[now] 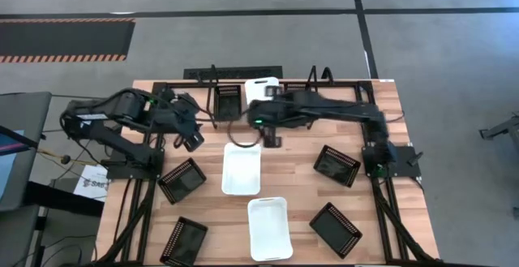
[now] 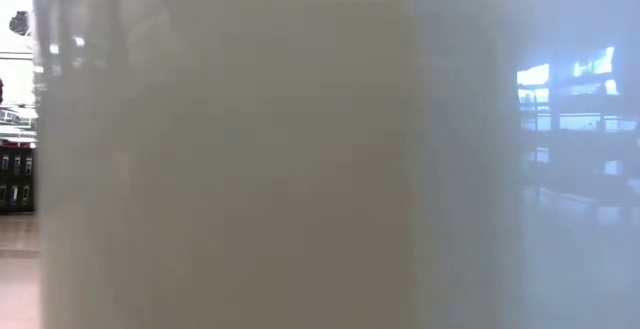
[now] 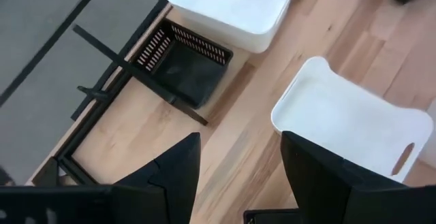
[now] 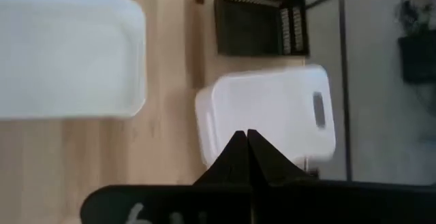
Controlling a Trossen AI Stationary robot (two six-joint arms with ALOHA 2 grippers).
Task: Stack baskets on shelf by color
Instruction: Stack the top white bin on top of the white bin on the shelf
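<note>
White basket (image 2: 230,159) against the low lens; wood table (image 1: 300,186) (left tool (image 3: 238,176) spread, right tool (image 4: 246,157) pressed together).

The high view looks straight down over the whole light wooden table (image 1: 300,178). The low view is blocked up close. Both wrist views share the smooth white rectangular basket (image 3: 235,6) (image 4: 272,118) at the table's far edge.
</note>
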